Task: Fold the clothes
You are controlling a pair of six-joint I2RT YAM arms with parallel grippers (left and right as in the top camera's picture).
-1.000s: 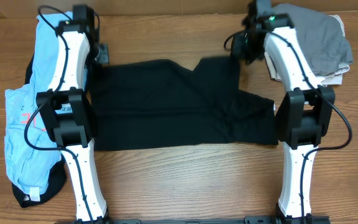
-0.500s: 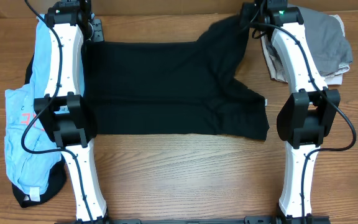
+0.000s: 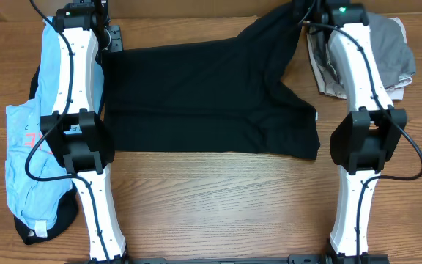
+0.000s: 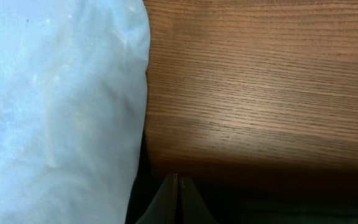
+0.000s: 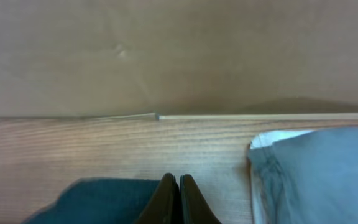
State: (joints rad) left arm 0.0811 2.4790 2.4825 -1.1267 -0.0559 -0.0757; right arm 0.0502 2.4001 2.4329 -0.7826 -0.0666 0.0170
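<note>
Black shirt lies spread across the middle of the tabletop, its far edge up near the back. Left end effector is pinched tight at the shirt's far left corner. Right end effector is pinched tight too, with dark cloth at its tips and that corner bunched and raised. No fold is in it yet, so I'd call this the spreading stage. Blue shirt sits rumpled at the left. Grey shirt is piled at the far right, folded or not I can't tell. Most of the job is ahead.
</note>
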